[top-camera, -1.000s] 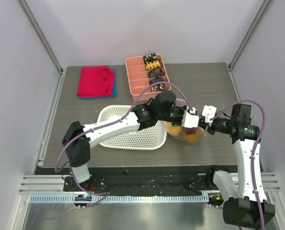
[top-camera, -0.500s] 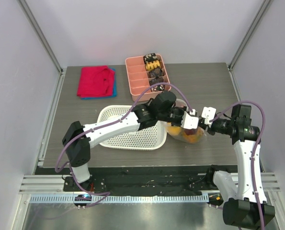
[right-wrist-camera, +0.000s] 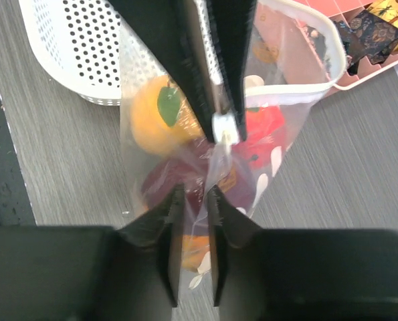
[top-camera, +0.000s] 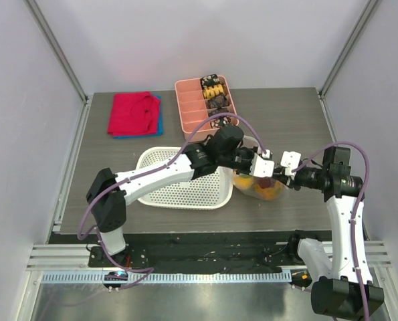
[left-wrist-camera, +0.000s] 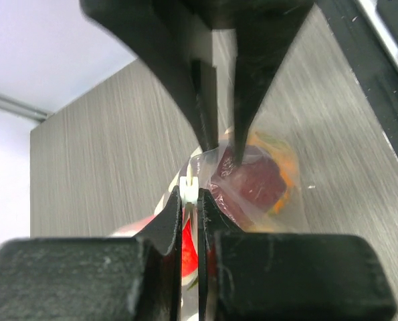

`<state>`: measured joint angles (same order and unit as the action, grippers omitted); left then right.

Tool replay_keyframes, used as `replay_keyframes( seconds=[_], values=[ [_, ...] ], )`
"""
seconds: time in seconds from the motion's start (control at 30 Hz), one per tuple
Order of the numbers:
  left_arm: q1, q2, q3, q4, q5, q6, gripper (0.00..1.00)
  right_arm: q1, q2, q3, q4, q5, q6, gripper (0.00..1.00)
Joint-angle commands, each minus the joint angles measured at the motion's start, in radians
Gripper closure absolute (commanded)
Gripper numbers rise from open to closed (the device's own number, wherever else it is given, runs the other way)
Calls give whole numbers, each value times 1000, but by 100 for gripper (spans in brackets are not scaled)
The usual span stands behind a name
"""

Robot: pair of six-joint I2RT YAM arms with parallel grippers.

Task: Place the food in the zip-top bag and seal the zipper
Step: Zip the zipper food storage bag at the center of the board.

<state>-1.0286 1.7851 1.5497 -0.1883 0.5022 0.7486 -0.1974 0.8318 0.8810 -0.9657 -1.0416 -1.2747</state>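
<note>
The zip-top bag [top-camera: 260,186] hangs just right of the basket. Inside it I see the food: an orange peach [right-wrist-camera: 152,110], a bright red apple [right-wrist-camera: 265,128], a dark red apple [right-wrist-camera: 175,184] and the orange of the pineapple [right-wrist-camera: 196,249]. My left gripper [left-wrist-camera: 199,195] is shut on the zipper [left-wrist-camera: 190,190] at its white end piece. In the top view the left gripper [top-camera: 264,162] sits over the bag's mouth. My right gripper [right-wrist-camera: 193,199] is open by a narrow gap just right of it, with loose bag film between the jaws, not pinched.
A white perforated basket [top-camera: 178,179] lies left of the bag under my left arm. A pink divided tray [top-camera: 197,110] with dark snack pieces stands behind. A red cloth [top-camera: 132,112] on a blue one lies at the back left.
My left gripper closed fully on the zipper. My right gripper, shut on the bag's edge before, has just parted its jaws and let go.
</note>
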Motion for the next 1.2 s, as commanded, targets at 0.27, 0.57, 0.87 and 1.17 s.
replay_keyframes(
  seconds=[0.27, 0.57, 0.87, 1.17],
  values=[
    [15, 2, 43, -2, 21, -20, 100, 3, 30, 85, -15, -55, 41, 44],
    [-5, -15, 35, 4, 32, -20, 100, 4, 95, 113, 41, -67, 51, 53],
    [-22, 8, 62, 18, 22, -32, 100, 6, 64, 81, 73, -67, 52, 72],
    [-4, 2, 36, 0, -5, -32, 100, 6, 43, 65, 76, -40, 48, 98]
  ],
)
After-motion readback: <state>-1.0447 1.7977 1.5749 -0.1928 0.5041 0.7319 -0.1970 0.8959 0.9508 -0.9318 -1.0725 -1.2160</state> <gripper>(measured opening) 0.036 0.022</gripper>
